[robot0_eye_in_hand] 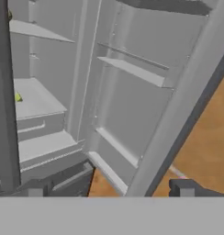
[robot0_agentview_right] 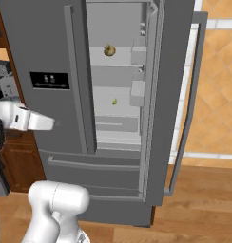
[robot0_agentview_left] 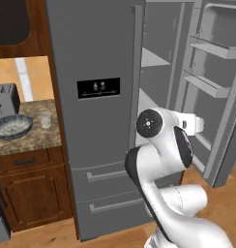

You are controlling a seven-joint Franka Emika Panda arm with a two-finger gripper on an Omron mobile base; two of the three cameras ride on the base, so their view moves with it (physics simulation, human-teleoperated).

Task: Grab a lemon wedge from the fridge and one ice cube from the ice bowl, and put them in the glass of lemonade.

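Gripper fingertips barely visible; lemon wedge half-hidden.

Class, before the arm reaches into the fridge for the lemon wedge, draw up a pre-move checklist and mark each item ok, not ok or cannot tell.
1. Right door of the fridge swung open: ok.
2. Lemon wedge visible on the middle shelf: ok.
3. Pincer empty, fingertips apart: ok.
4. Pincer aimed at the wedge: not ok; the hand view faces the open door, with the wedge at its left edge.
5. Glass of lemonade upright on the counter beside the ice bowl: ok.
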